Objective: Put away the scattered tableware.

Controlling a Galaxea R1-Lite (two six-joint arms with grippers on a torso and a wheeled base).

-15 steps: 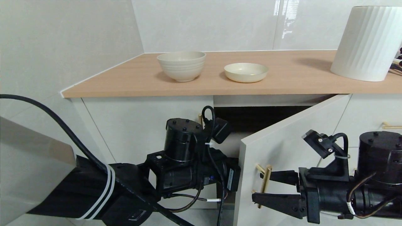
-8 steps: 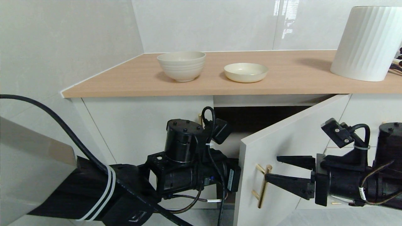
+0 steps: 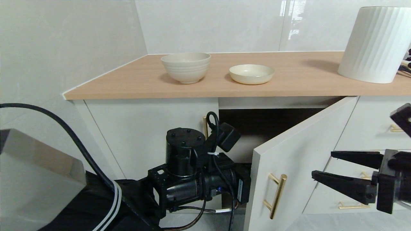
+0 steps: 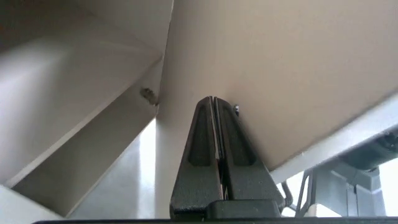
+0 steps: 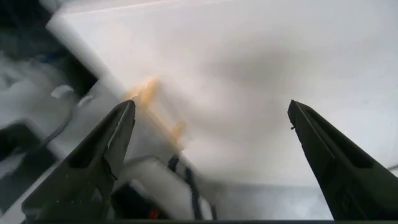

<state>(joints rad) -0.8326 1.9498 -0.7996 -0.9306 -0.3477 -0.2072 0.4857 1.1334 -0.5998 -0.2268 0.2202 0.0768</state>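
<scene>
Right gripper [image 3: 322, 164]: jaws wide apart, nothing in them, fingers pointing toward 9 o'clock at the face of the cabinet door [image 3: 298, 154]. In the right wrist view the right gripper [image 5: 210, 109] frames that door panel without touching it. The gold door handle [image 3: 276, 195] sits at about 8 o'clock from the tips, apart from them, with its long axis running roughly 12 to 6.

Left gripper [image 4: 213, 102]: fingers pressed flat together, holding nothing, nose close to a pale panel at the door's free edge. I can't tell if it touches.

The door stands swung out, with the dark cabinet opening [image 3: 266, 120] behind it.

The tableware is up on the wooden counter [image 3: 128, 83]. The bowl [image 3: 186, 66] and the shallow dish [image 3: 251, 73] stand side by side on a 9-to-3 line, near each other but not touching. Both are round, so there's no long axis to line up on.

From the right gripper the dish lies at about 11 o'clock. The bowl is nearly at 12 o'clock above the left wrist. My read is that the door is not open enough yet and the next move is the left gripper pushing it wider from inside. The right arm is already open and empty, so it suits the dish, and the left suits the bowl once it opens.

A white ribbed container [image 3: 375, 45] stands at the counter's 3 o'clock end, well apart.
</scene>
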